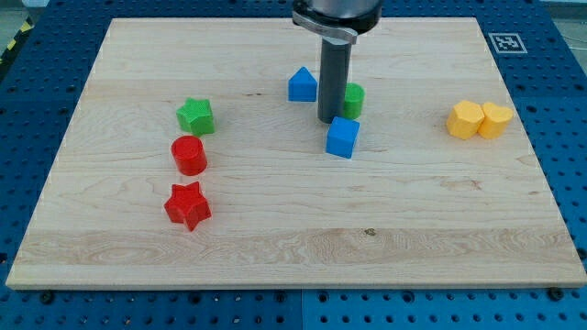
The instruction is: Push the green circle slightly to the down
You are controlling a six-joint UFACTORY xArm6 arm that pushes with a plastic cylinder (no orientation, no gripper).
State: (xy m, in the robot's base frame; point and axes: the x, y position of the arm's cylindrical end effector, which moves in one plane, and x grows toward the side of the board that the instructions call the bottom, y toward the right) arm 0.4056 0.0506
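On a wooden board (275,229), left to right: green star (195,116), red cylinder (189,155), red star (188,205), blue triangular block (302,84), my tip (328,120), which has no fingers and holds nothing, touching the green circle (354,99) at its 8 o'clock, blue cube (342,137) below, two yellow blocks (480,119).

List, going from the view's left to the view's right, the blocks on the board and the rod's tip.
Red star → red cylinder → green star → blue pointed block → my tip → blue cube → green circle, just right of my tip → yellow hexagon-like block → yellow heart.
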